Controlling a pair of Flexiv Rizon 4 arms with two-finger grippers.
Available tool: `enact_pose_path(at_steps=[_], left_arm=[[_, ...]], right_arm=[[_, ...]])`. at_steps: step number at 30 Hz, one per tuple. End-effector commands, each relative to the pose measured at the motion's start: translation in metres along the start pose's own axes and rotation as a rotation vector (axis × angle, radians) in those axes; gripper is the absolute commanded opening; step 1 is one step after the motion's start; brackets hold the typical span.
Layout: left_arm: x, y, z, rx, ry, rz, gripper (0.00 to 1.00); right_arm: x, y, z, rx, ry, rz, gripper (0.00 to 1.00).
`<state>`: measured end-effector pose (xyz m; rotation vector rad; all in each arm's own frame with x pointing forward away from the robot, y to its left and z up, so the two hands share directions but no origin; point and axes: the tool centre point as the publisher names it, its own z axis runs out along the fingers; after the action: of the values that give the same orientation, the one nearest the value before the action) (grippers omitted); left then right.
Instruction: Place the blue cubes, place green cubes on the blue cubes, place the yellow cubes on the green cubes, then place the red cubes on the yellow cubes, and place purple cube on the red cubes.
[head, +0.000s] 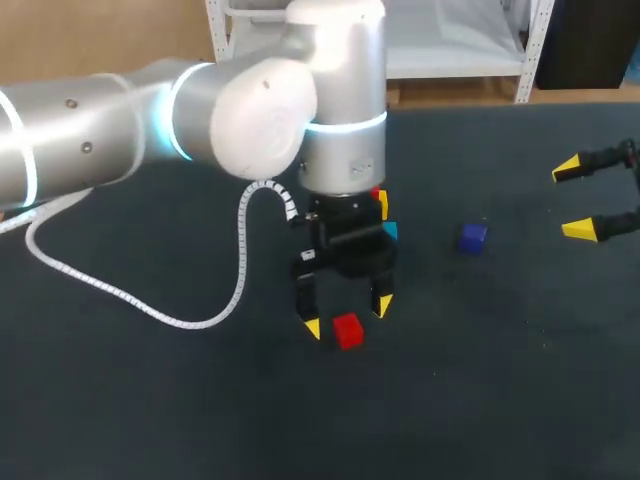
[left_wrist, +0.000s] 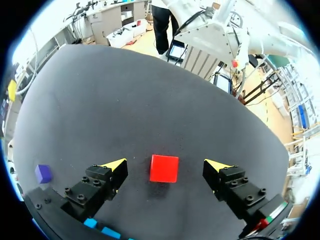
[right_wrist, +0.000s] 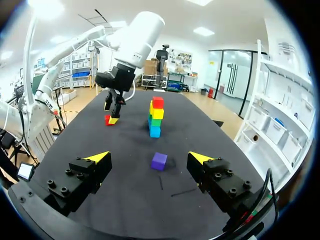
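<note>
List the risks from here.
The left gripper straddles the loose red cube with open fingers, not touching; an uneven close could push it aside.
The four-cube stack stands close to the left arm; a careless lift could topple it.
In the head view the arm hides most of the stack.

A 4-cube stack (right_wrist: 156, 117) stands upright on the dark tabletop (head: 200, 400): light blue at the base, then green, then yellow, with red on top, edges roughly in line. A loose red cube (head: 347, 330) lies flat near the stack, not touching it. The purple cube (head: 472, 236) sits flat and alone, apart from both.
</note>
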<state>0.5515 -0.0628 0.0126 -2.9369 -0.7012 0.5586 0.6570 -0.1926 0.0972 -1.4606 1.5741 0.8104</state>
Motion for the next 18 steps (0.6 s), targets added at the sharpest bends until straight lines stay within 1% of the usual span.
enact_pose_path(at_steps=[1,5,7,8,10,15,18], left_arm=[[0.0028,0.0049,0.0000,0.122,-0.002,-0.012,1.00],[0.0038,0.0049,0.0021,0.088,-0.021,-0.038,0.99],[0.0034,0.0041,0.0031,0.074,-0.026,-0.048,0.89],[0.0031,0.0037,0.0037,0.069,-0.026,-0.053,0.88],[0.0025,0.0027,0.0046,0.050,-0.031,-0.070,0.91],[0.0016,0.0012,0.0067,0.025,-0.033,-0.087,0.93],[0.0011,0.0002,0.0074,-0.006,-0.034,-0.107,0.93]], right_arm=[[0.0004,-0.0003,0.0006,0.000,-0.001,-0.001,1.00],[0.0004,-0.0003,0.0006,0.000,-0.001,-0.001,1.00],[0.0004,-0.0003,0.0006,0.000,-0.001,-0.001,1.00],[0.0004,-0.0003,0.0006,0.000,-0.001,-0.001,1.00],[0.0004,-0.0003,0.0006,0.000,-0.001,-0.001,1.00],[0.0004,-0.0003,0.0006,0.000,-0.001,-0.001,1.00],[0.0004,-0.0003,0.0006,0.000,-0.001,-0.001,1.00]])
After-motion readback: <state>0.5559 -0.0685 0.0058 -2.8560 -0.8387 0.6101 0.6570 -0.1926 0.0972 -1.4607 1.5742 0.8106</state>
